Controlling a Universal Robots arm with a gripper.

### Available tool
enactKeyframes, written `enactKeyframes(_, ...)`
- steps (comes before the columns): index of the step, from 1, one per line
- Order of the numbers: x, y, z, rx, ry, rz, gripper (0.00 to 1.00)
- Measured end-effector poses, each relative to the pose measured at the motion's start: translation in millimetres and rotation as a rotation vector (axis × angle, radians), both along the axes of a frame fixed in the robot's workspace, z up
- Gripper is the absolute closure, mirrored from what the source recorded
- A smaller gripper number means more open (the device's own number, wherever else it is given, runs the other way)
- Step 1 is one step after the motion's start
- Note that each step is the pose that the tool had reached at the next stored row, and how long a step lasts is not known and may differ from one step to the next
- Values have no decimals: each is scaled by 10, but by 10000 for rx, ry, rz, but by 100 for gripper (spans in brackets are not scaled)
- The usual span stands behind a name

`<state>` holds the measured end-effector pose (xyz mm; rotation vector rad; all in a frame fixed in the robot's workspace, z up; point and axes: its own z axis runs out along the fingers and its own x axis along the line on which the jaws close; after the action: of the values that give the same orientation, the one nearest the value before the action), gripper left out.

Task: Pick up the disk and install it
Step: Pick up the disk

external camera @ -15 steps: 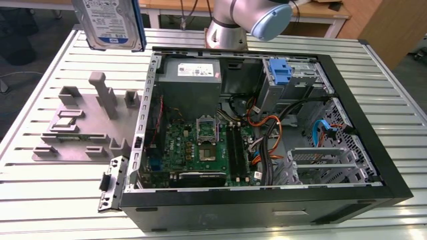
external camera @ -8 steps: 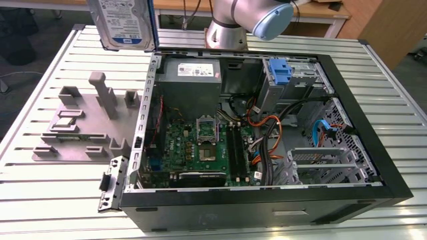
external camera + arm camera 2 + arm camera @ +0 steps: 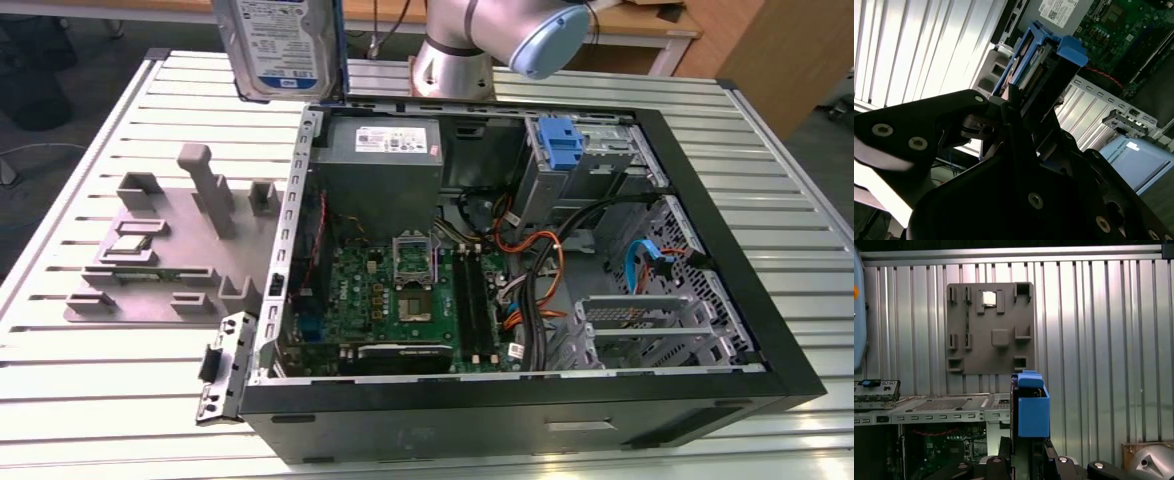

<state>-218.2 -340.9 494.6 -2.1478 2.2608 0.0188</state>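
While the hand is clamped on the disk, the disk is clear of the counter. In the exterior view it is raised above the far corner, at 11 o'clock from the open case. Both wrist views show the jaws shut on one end of the disk, which projects straight out from between them, so its long axis runs in line with the hand. In the exterior view that axis stands upright, with the label face toward the camera. The bracket sits inside the case near its far wall, at 3 o'clock from the disk and lower. Judged from this, the disk is picked up but not yet installed. The fixture lies on the counter at 9 o'clock from the case.
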Motion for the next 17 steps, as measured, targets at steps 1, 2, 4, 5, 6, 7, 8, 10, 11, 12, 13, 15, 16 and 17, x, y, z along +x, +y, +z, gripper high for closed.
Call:
enactKeyframes(1, 43, 0, 0, 0, 0, 0, 65)
enactKeyframes(2, 86, 0, -1, 1, -1, -1, 65)
enactKeyframes(4, 174, 0, -1, 1, -1, 0, 65)
enactKeyframes(5, 217, 0, -1, 1, 0, 0, 65)
enactKeyframes(6, 261, 0, -1, 1, 0, -1, 65)
enactKeyframes(7, 310, 0, -2, 1, 0, -1, 65)
enactKeyframes(8, 355, 0, -1, 0, 0, 0, 65)
enactKeyframes(10, 445, 0, -2, 0, 1, 0, 65)
enactKeyframes(11, 490, 0, -2, 1, 0, -1, 65)
enactKeyframes(12, 534, 0, -3, 1, 0, 0, 65)
enactKeyframes(13, 577, 0, -3, 1, 0, -1, 65)
enactKeyframes(15, 663, 0, -3, 1, 0, 0, 65)
enactKeyframes(16, 702, 0, -3, 1, 1, 0, 65)
enactKeyframes(17, 740, 0, -3, 1, 1, 0, 65)
